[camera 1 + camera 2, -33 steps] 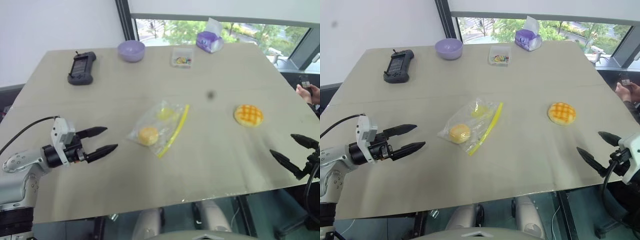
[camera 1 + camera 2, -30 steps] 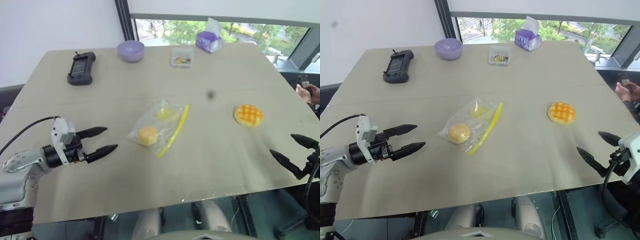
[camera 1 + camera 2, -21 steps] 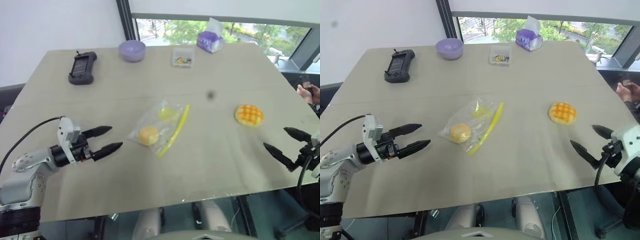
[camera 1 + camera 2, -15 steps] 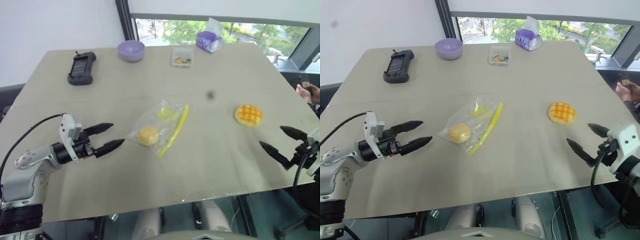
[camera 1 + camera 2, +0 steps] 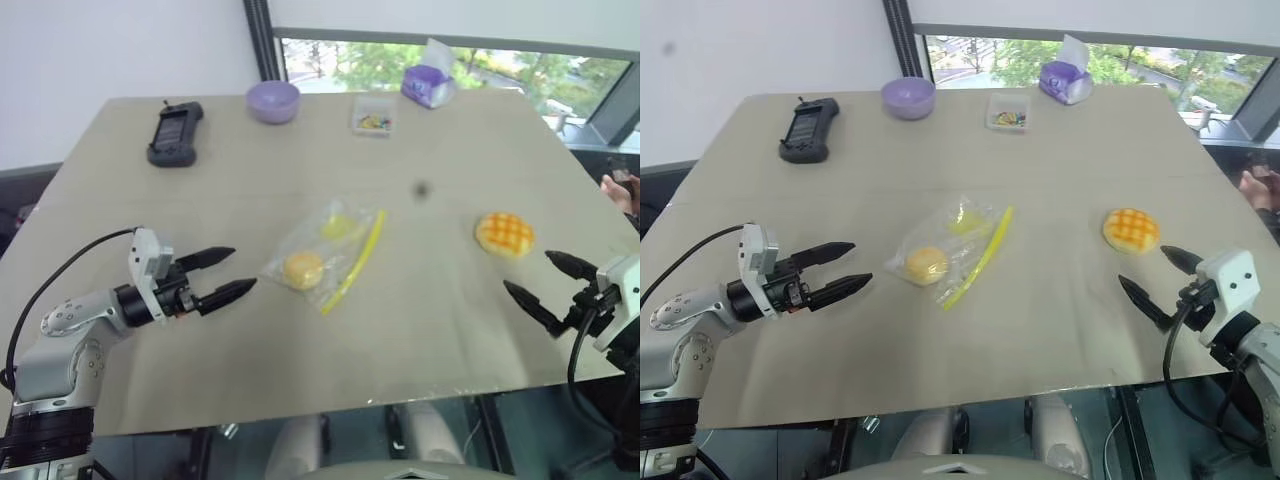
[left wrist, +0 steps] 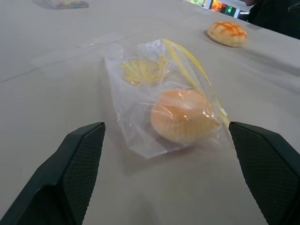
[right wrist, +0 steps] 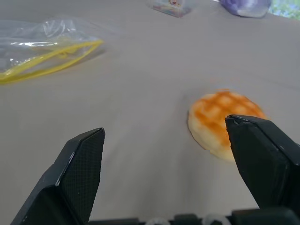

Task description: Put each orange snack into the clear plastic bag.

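Observation:
The clear plastic bag [image 5: 325, 250] lies flat at the table's middle, its yellow seal strip [image 5: 355, 262] along the right edge. A smooth orange snack [image 5: 302, 270] sits inside it, seen close in the left wrist view [image 6: 183, 115]. The grid-topped orange snack [image 5: 504, 233] lies bare on the table to the right [image 7: 220, 122]. My left gripper [image 5: 232, 274] hovers open just left of the bag, pointing at it. My right gripper [image 5: 546, 280] is open near the table's right front edge, a little short of the grid-topped snack.
Along the far edge stand a black handheld device [image 5: 175, 134], a purple bowl [image 5: 273, 101], a small clear candy box [image 5: 372, 114] and a purple tissue pack [image 5: 427, 84]. A person's hand [image 5: 628, 190] shows past the right edge.
Both arms have drawn inward: the left gripper has moved right toward the bag, the right gripper left toward the grid-topped snack. Both stay open. The camera has shifted slightly.

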